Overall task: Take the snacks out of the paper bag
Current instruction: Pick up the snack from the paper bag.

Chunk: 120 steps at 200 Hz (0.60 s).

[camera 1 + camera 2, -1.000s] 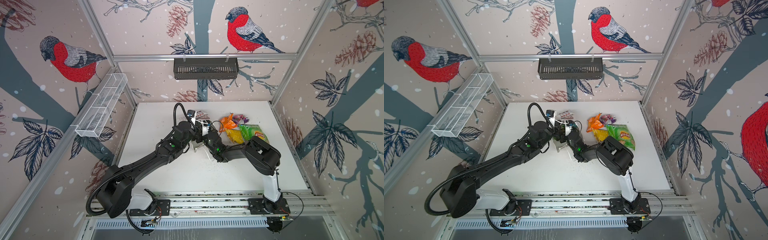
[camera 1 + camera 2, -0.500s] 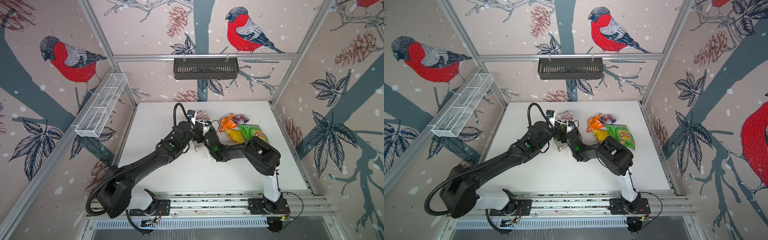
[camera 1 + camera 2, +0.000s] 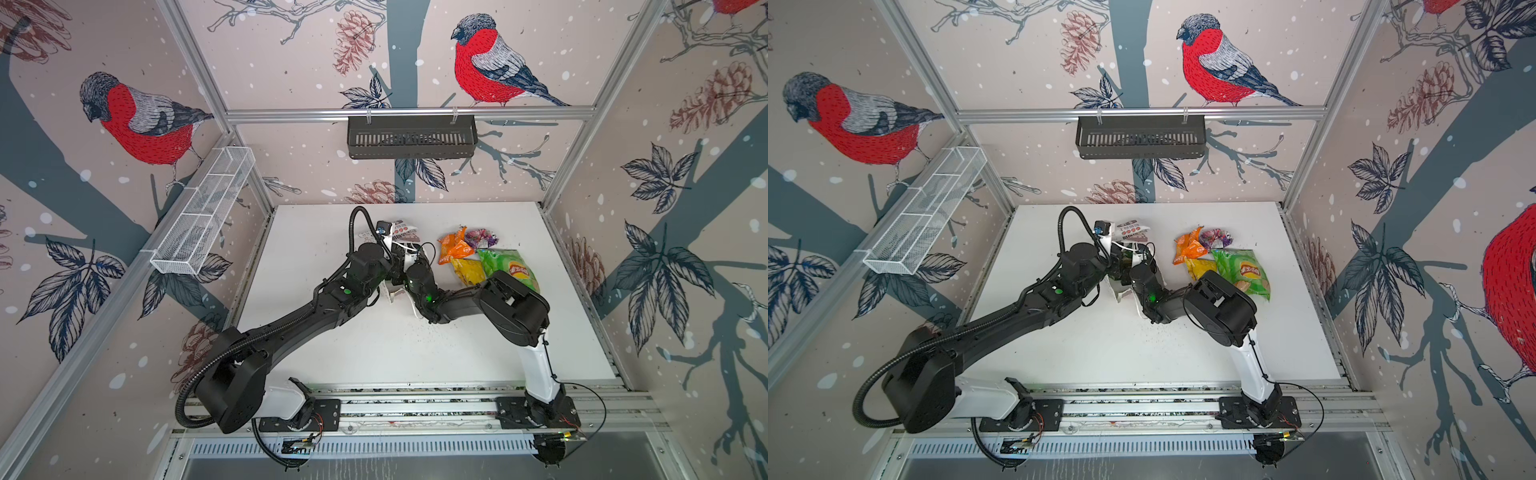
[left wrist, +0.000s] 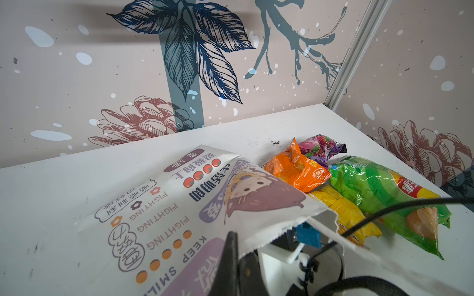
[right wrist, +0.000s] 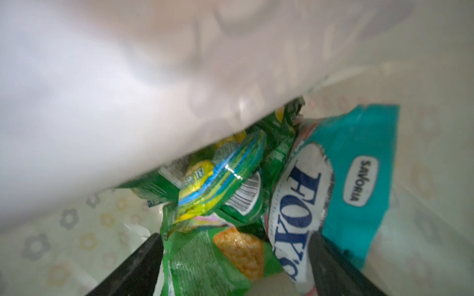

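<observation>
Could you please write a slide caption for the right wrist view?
Inside the paper bag, the right gripper, jaws open, frames a green packet and part of a teal packet.

Wallpaper (image 3: 291,62) with red-breasted birds (image 3: 486,66), pine cones and dark leaves on a pale pink ground covers the walls. Silver metal posts (image 3: 195,62) frame the corners. A black slotted basket (image 3: 411,137) hangs from the back bar (image 3: 291,113). A white wire basket (image 3: 203,216) hangs on the left wall. The white table (image 3: 374,353) is evenly lit.

2 arms, left arm (image 3: 291,324) and right arm (image 3: 511,307): black shells, white base links (image 3: 540,370), 1 green LED (image 3: 345,291) each; corrugated conduit (image 3: 180,411) on left; right gripper (image 5: 235,234) fingers black
</observation>
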Motion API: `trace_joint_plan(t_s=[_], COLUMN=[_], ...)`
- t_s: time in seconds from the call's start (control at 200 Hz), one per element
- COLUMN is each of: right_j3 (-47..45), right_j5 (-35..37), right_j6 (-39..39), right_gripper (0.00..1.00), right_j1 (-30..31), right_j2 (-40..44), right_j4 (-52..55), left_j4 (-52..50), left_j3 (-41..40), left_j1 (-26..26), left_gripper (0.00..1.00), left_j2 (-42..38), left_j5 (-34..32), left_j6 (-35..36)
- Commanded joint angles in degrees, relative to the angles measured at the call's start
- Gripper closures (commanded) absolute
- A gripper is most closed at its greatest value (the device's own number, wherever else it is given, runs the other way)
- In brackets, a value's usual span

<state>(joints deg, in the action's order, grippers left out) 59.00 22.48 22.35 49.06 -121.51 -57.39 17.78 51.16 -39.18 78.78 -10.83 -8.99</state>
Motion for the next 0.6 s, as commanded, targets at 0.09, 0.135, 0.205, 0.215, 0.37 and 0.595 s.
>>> trace_joint_plan(t_s=[0.09, 0.135, 0.205, 0.215, 0.37, 0.595], right_j3=[2.5, 4.0, 6.2, 6.4, 8.5, 11.4], right_j5=[0.8, 0.9, 1.5, 1.7, 5.0, 4.6], right_j6=[-3.0, -2.1, -0.5, -0.1, 1.8, 4.0], right_gripper=[0.2, 0.2, 0.21, 0.21, 0.26, 0.27], right_j1=[1.5, 1.4, 1.3, 1.3, 1.2, 0.9], right_j2=[-2.4, -3.1, -4.2, -4.4, -6.0, -6.6], right_j4=[-11.1, -9.6, -6.4, -5.9, -3.3, 2.4], left_j4=[2.7, 2.6, 3.1, 3.3, 3.5, 3.5], left_j3=[1.1, 1.1, 0.8, 0.8, 0.7, 0.7], left_j1=[-0.1, -0.1, -0.1, -0.1, -0.1, -0.1], left_gripper=[1.0, 1.0, 1.0, 1.0, 1.0, 1.0], left_j2=[0.2, 0.1, -0.2, -0.3, 0.0, 0.3], left_j5=[2.3, 2.3, 2.5, 2.5, 3.3, 2.8], left_j6=[0.2, 0.3, 0.5, 0.5, 0.6, 1.0])
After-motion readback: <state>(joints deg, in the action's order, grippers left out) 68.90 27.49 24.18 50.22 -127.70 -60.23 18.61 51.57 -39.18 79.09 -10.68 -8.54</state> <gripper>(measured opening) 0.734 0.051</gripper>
